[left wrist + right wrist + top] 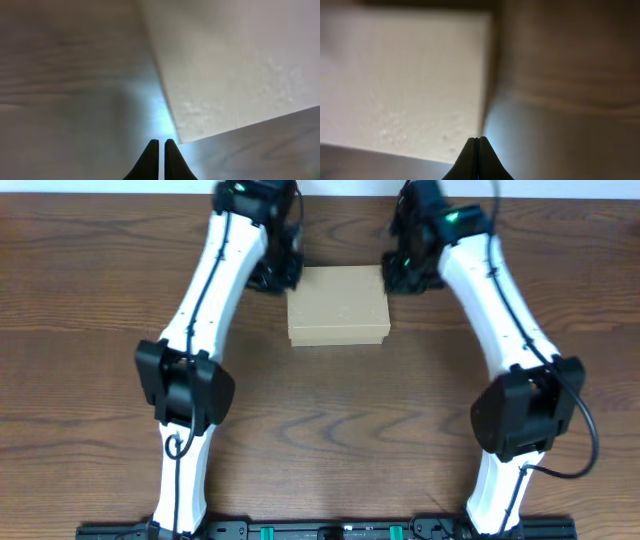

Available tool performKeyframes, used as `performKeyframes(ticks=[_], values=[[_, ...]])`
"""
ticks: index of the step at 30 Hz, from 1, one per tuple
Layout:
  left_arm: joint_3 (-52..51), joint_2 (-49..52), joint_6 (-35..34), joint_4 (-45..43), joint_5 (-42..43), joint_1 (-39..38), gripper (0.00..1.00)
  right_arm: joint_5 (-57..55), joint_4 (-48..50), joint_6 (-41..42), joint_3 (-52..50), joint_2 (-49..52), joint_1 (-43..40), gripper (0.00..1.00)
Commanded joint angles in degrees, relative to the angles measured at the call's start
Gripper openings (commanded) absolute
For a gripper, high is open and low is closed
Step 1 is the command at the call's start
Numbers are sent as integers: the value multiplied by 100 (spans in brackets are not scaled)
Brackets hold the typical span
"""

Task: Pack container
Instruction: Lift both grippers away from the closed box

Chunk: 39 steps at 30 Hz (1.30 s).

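Note:
The container is a small plain brown cardboard box, lid closed, at the far middle of the wooden table. My left gripper is at the box's far left corner, shut and empty; in the left wrist view its tips sit just beside the box corner. My right gripper is at the box's far right corner, shut and empty; in the right wrist view its tips are well above the table, by the box's edge. I cannot tell whether either touches the box.
The wooden table stretches to both sides and in front of the box. The arm bases stand at the near edge. No other objects show.

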<state>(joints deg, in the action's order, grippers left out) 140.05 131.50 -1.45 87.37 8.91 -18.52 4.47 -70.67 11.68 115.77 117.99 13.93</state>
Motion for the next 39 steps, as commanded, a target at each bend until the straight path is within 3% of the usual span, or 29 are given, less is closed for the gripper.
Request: performKeyframes(ticks=[1, 12, 14, 16, 17, 18, 19, 20, 21, 39], values=[[483, -446, 17, 116, -442, 275, 7, -610, -153, -24, 739, -354, -317, 1], [553, -1370, 20, 339, -807, 1244, 13, -640, -90, -157, 1753, -772, -1154, 1], [553, -1486, 17, 348, -802, 1386, 21, -640, -28, -321, 1759, -855, -1215, 2], [553, -1569, 20, 356, -804, 1486, 36, -643, 13, -420, 1759, -907, -1244, 5], [553, -1585, 20, 365, -804, 1513, 48, -640, 20, -426, 1759, -922, -1248, 12], [553, -1602, 20, 372, -804, 1537, 72, -640, 20, -426, 1759, -931, -1246, 26], [553, -1604, 20, 376, -804, 1552, 86, -640, 17, -426, 1759, -933, -1246, 42], [553, -1602, 20, 387, -807, 1556, 96, -640, 15, -426, 1757, -933, -1241, 65], [551, -1602, 20, 400, -807, 1556, 95, -640, 13, -426, 1757, -931, -1239, 99], [551, -1600, 20, 415, -804, 1554, 96, -640, 13, -424, 1757, -929, -1239, 99]])
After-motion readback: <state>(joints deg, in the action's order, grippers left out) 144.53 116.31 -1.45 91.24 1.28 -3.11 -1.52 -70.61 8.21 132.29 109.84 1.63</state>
